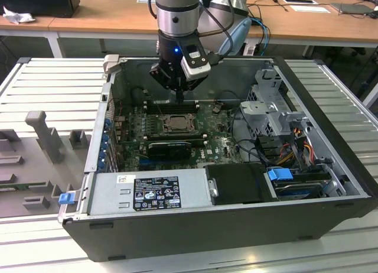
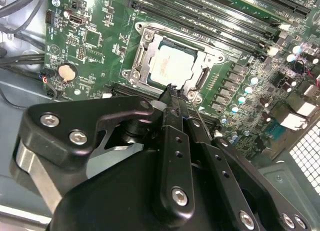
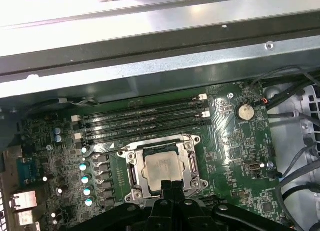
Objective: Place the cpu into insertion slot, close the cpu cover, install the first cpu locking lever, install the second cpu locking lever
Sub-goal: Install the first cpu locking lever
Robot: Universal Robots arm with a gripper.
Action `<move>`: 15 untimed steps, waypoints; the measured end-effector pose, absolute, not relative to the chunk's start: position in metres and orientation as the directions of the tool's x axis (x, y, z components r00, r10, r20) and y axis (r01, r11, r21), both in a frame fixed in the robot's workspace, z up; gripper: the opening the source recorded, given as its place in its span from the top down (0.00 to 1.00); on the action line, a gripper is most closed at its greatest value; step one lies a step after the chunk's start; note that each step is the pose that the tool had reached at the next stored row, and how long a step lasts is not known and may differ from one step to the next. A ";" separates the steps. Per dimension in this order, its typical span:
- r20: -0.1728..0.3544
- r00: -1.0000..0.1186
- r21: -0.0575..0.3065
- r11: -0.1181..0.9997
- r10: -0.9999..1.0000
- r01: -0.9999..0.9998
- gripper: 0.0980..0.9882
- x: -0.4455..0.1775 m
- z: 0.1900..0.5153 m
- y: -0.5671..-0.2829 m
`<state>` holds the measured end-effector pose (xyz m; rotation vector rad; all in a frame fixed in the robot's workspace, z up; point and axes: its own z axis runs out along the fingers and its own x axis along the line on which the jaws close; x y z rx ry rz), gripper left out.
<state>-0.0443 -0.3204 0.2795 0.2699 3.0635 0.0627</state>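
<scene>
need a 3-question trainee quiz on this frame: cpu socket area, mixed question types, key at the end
1. True or false: the cpu sits in the insertion slot.
2. The gripper is: A) hovering above the socket, B) carrying the cpu, C) lifting the cpu cover.
3. Fill in: the cpu cover lies ___ over the chip, framing it.
Key: 1 true; 2 A; 3 flat.
</scene>
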 end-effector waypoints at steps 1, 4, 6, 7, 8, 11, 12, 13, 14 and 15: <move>-0.062 -0.983 0.046 0.984 0.176 0.173 0.99 -0.044 0.279 -0.320; -0.062 -0.983 0.046 0.984 0.175 0.172 0.99 -0.044 0.279 -0.320; -0.062 -0.983 0.046 0.984 0.174 0.171 0.99 -0.045 0.279 -0.320; -0.062 -0.983 0.046 0.984 0.173 0.171 0.99 -0.045 0.279 -0.320; -0.062 -0.983 0.046 0.984 0.173 0.170 0.99 -0.045 0.279 -0.320; -0.062 -0.983 0.046 0.984 0.172 0.170 0.99 -0.045 0.279 -0.320; -0.062 -0.983 0.046 0.984 0.172 0.169 0.99 -0.045 0.279 -0.320; -0.062 -0.983 0.046 0.985 0.172 0.169 0.99 -0.046 0.279 -0.320; -0.062 -0.983 0.046 0.985 0.172 0.169 0.99 -0.046 0.279 -0.320; -0.062 -0.983 0.046 0.985 0.171 0.169 0.99 -0.046 0.279 -0.320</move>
